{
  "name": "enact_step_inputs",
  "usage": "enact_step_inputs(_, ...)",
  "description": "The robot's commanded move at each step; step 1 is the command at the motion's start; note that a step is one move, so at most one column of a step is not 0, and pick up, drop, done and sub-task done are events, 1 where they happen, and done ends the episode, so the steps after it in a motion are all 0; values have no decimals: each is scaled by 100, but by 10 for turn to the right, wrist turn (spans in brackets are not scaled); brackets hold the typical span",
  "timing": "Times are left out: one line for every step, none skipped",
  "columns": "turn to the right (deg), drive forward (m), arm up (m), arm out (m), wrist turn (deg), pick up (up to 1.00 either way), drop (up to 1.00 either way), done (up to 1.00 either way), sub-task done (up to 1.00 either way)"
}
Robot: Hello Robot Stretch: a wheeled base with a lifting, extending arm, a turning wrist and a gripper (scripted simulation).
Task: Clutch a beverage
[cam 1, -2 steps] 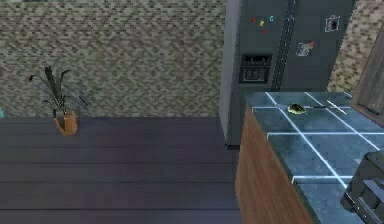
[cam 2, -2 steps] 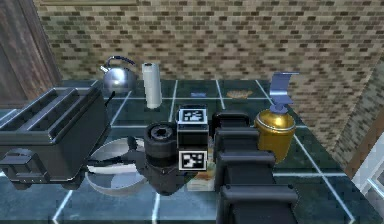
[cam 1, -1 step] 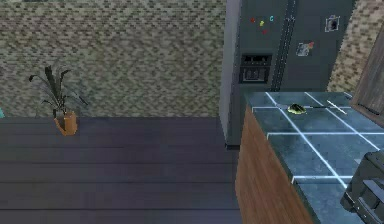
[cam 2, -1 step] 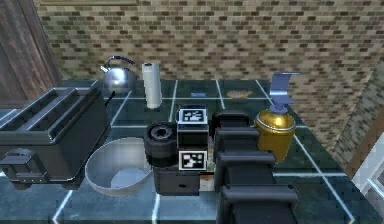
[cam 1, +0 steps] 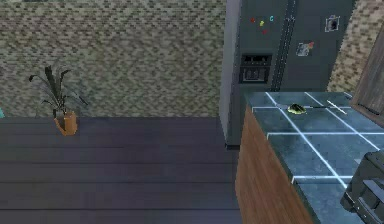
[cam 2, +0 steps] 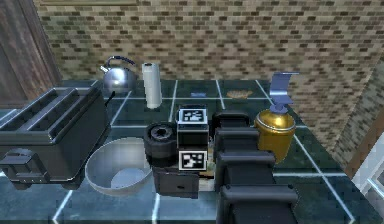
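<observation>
Teal tiled counter (cam 2: 325,140), toaster (cam 2: 50,135), bowl (cam 2: 120,165), kettle (cam 2: 118,72), plank floor (cam 1: 120,170), fridge (cam 1: 290,45)

A squat golden bottle (cam 2: 275,133) with a blue pump top stands upright on the dark tiled counter (cam 2: 312,140)

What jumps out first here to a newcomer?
In the arm side view, the dark arm reaches over a tiled counter, between a gold pump bottle and a grey bowl beside a toaster. The forward view shows a tall grey fridge right of centre and a potted plant at left.
</observation>
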Motion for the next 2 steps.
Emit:
enact_step_inputs(0,0,0,0,0,100,0,0,0)
enact_step_inputs(0,0,0,0,0,0,0,100,0)
